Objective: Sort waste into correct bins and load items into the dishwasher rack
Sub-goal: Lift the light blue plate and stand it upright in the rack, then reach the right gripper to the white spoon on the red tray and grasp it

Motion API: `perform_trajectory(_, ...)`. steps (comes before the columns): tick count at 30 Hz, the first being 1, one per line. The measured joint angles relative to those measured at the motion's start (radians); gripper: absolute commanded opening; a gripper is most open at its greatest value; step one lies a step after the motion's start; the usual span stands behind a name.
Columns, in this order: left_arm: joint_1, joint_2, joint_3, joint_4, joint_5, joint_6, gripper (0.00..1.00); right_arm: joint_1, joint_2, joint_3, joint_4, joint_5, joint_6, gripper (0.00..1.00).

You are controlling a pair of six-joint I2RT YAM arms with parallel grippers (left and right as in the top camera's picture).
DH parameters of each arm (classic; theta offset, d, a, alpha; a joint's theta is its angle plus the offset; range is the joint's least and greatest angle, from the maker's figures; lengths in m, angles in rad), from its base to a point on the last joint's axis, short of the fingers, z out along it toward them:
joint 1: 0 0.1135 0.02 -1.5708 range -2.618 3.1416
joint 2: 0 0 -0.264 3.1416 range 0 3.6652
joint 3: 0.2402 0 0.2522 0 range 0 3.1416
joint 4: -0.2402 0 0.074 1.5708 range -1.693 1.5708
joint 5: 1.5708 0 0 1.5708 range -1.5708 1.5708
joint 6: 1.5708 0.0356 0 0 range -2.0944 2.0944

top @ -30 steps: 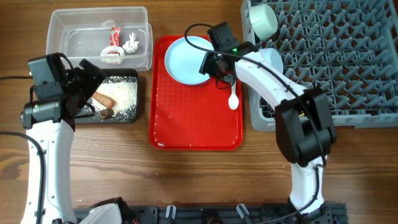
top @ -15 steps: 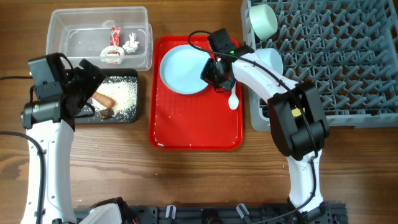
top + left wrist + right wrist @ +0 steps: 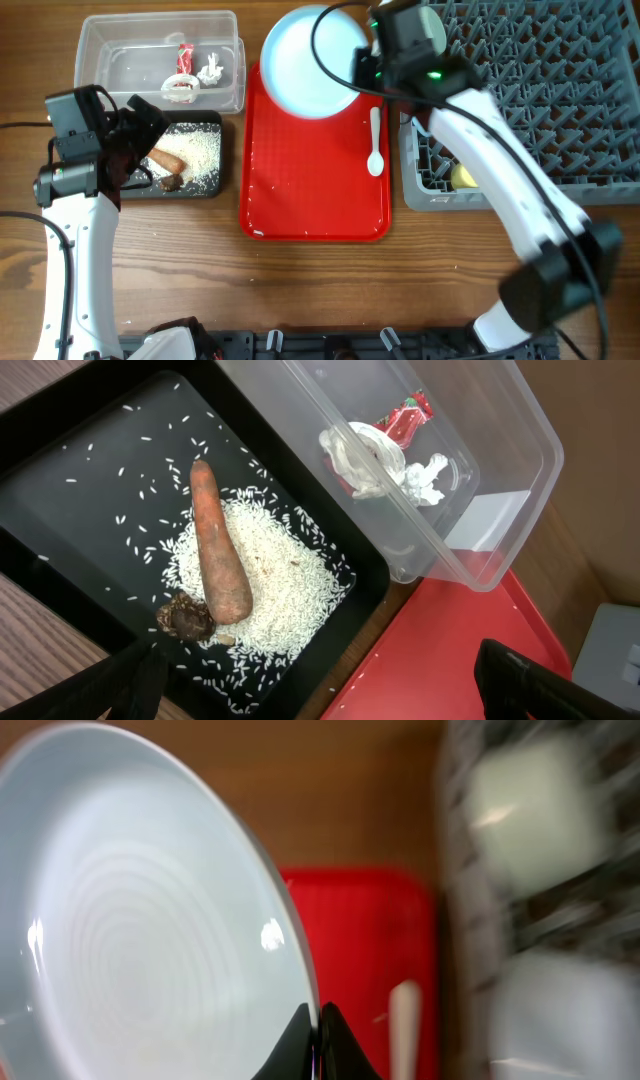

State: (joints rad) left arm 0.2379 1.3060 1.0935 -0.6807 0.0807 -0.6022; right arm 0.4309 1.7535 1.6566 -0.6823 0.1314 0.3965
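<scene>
Over the far end of the red tray (image 3: 312, 190), the R end effector (image 3: 318, 1025) is pinched shut on the rim of the pale blue plate (image 3: 312, 58). The wrist view shows both fingertips closed on the edge, w/ the plate tilted and the whole pic blurred. From overhead we see the plate held up over the tray's far edge and partly over the tabletop (image 3: 300, 290) beyond, gripped on the side nearest the dishwasher rack (image 3: 560, 120). A white spoon (image 3: 375, 145) lies on the tray just below the grip, bowl end toward the near side, close to the tray's rack-side rim. Beside the R arm a pale green cup (image 3: 432, 32) sits in the rack, partly hidden. A small yellowish item (image 3: 462, 177) shows in the rack's near corner; we can't tell what it is.

On the other side, the L end effector (image 3: 320, 660) hangs wide open w/ nothing btw its fingers (image 3: 130, 690), above the black tray (image 3: 200, 188). That tray holds a patch of white rice (image 3: 270, 575); a carrot (image 3: 218, 550) lies across it, and a dark lump (image 3: 188, 618) touches the carrot's thick end. Just past the black tray stands the clear bin (image 3: 100, 40), w/ a red-and-white wrapper and crumpled white scraps (image 3: 385, 455) inside.
</scene>
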Motion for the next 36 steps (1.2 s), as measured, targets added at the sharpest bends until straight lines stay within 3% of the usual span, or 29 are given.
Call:
perform_trajectory(6,0.0,0.0,0.0,0.0,0.0,0.0,1.0,-0.01,-0.069,0.001,0.016,0.693,-0.108,0.04)
perform_trajectory(9,0.0,0.0,0.0,0.0,0.0,0.0,1.0,-0.07,-0.069,0.001,0.122,0.932,-0.159,0.04)
perform_trajectory(13,0.0,0.0,0.0,0.001,0.0,0.0,1.0,-0.199,-0.058,0.001,0.268,0.956,-0.374,0.04)
perform_trajectory(21,0.0,0.0,0.0,0.0,0.0,0.0,1.0,-0.346,0.075,0.001,0.449,0.739,-0.908,0.04)
perform_trajectory(29,0.0,0.0,0.0,0.0,0.0,0.0,1.0,-0.346,0.213,0.001,0.475,0.619,-1.061,0.05)
perform_trajectory(30,0.0,0.0,0.0,0.0,0.0,0.0,1.0,-0.346,0.229,0.001,0.474,0.608,-1.064,0.1)
perform_trajectory(31,0.0,0.0,0.0,0.0,0.0,0.0,1.0,-0.346,0.239,0.001,0.469,0.593,-1.065,0.28)
perform_trajectory(32,0.0,0.0,0.0,0.0,0.0,0.0,1.0,-0.342,0.244,0.001,0.455,0.542,-1.068,0.79)
perform_trajectory(33,0.0,0.0,0.0,0.0,0.0,0.0,1.0,-0.34,0.244,0.001,0.456,0.512,-1.073,1.0)
perform_trajectory(36,0.0,0.0,0.0,0.0,0.0,0.0,1.0,-0.319,0.244,0.001,0.459,0.451,-1.072,1.0)
